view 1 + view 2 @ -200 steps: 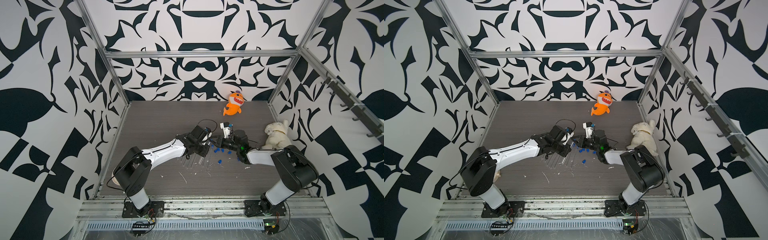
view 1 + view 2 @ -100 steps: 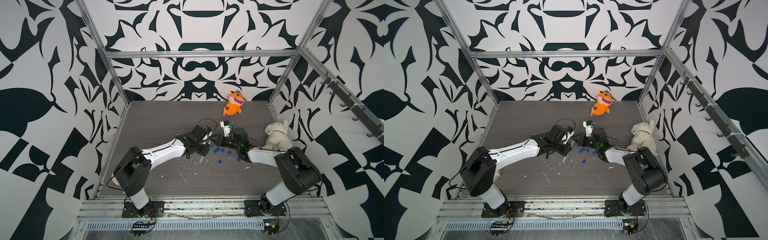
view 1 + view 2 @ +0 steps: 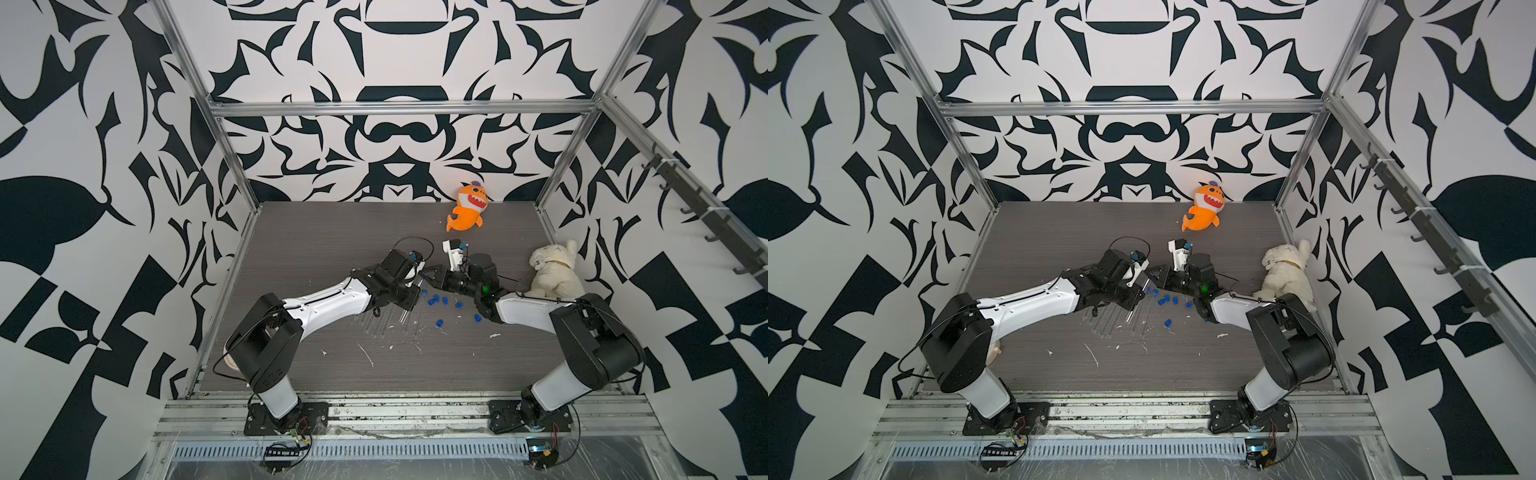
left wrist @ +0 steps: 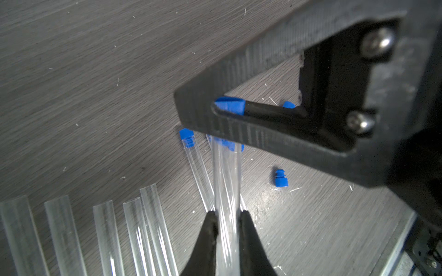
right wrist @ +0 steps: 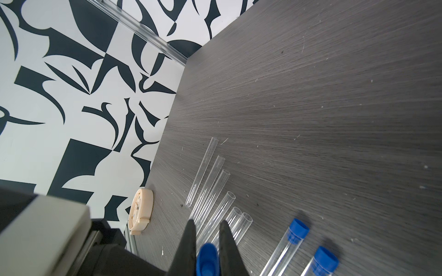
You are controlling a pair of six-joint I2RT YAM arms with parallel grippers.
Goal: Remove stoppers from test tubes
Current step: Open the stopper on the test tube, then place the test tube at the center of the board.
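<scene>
Grey tabletop: test tubes, stoppers in two.

walls: black-white pattern | floor: grey woodgrain | frame: aluminium rails

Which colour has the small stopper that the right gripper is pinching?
Bright blue. The stopper in the right gripper shows best in the right wrist view.

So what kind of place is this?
Probably a robot testing booth, not a real lab: two arms bolted to a rail, patterned walls on a metal frame, plush toys near the test tubes.
</scene>
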